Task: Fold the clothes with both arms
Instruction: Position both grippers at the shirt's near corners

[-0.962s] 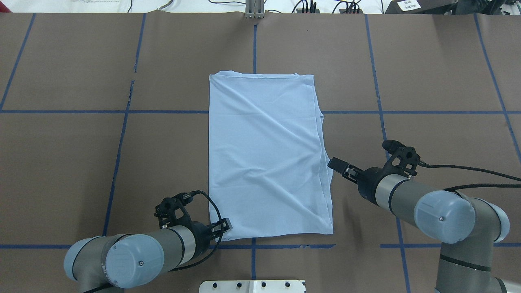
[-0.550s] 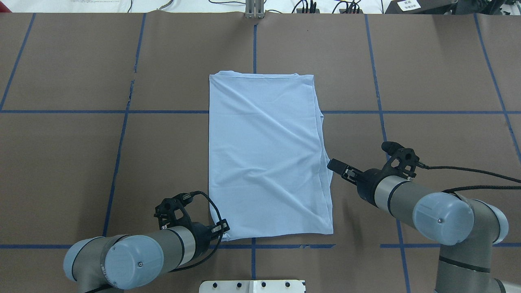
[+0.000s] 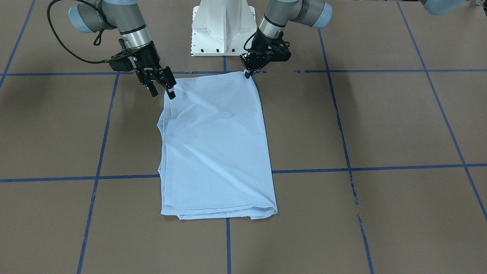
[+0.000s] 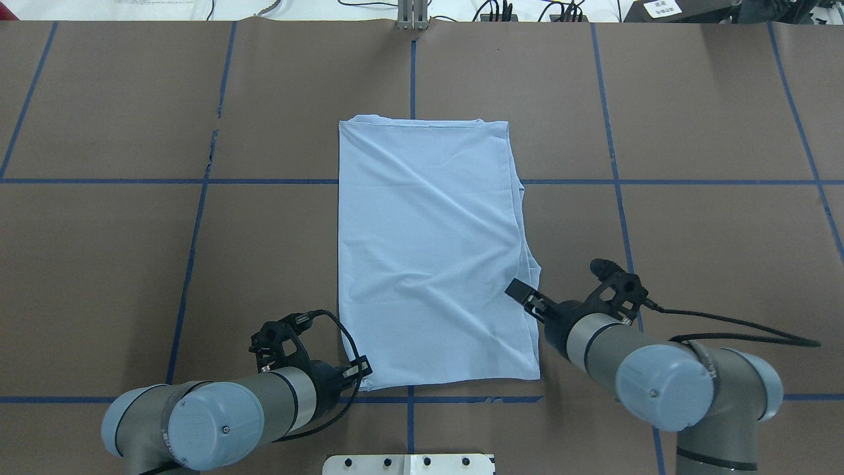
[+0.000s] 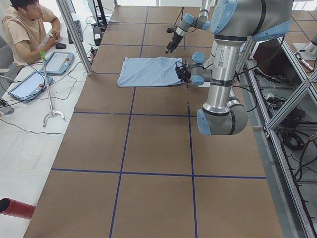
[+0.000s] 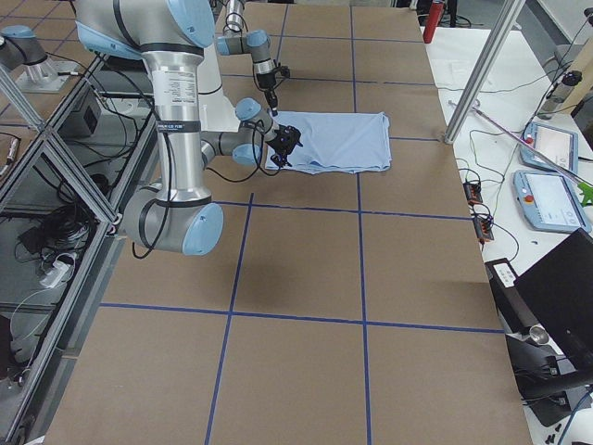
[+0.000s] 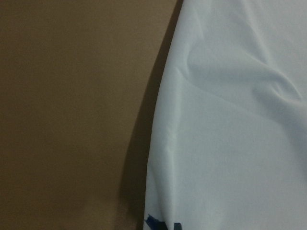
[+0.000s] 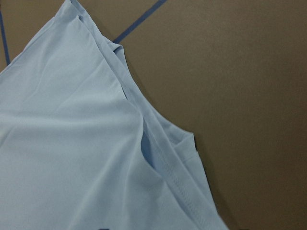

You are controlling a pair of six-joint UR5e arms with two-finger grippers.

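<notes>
T-shirt (image 4: 428, 251) lies folded lengthwise at table (image 4: 132, 264) centre. R gripper (image 4: 525, 297), jaws apart, has come over its near-right edge. L gripper (image 4: 359, 369) stays pinched on near-left corner, so next fold is prob. close.

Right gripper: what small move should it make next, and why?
Probably slide the right gripper toward the near right corner of the T-shirt and lower onto it. Its jaws stand open over the shirt's right edge, well short of that corner, while the left gripper sits at the near left corner.
</notes>
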